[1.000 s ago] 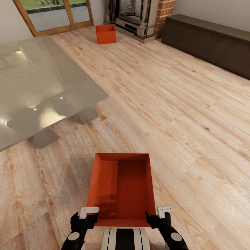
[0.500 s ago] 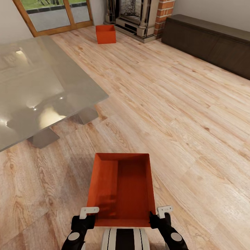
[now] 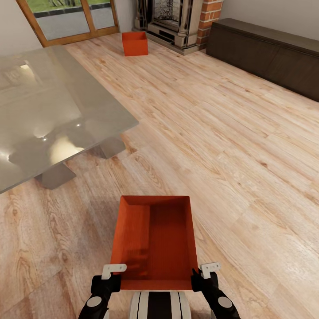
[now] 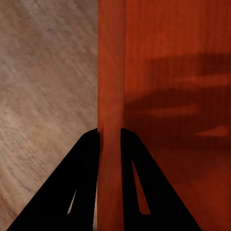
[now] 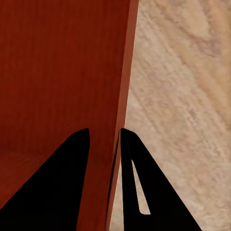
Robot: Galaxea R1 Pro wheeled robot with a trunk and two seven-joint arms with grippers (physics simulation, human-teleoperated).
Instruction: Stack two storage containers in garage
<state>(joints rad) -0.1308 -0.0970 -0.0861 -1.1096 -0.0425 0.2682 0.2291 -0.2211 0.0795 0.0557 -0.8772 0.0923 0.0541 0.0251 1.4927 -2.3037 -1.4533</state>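
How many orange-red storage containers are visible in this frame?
2. The near container sits just ahead of the robot, its side walls pinched by the left gripper and right gripper. The far container rests on the wood floor by the fireplace.

Both bins are the same orange-red: the near bin (image 3: pixel 153 239) has fine ribbing across its base, the far bin (image 3: pixel 134 43) looks plain. Floor (image 3: pixel 230 146) is light wood plank with streaky brown grain. Table (image 3: pixel 48 110) is glossy grey with pale light spots. Cabinet (image 3: pixel 266 55) is dark brown, the fireplace brick (image 3: pixel 210 17) red with pale mortar, and the door frame (image 3: pixel 66 37) warm wood.
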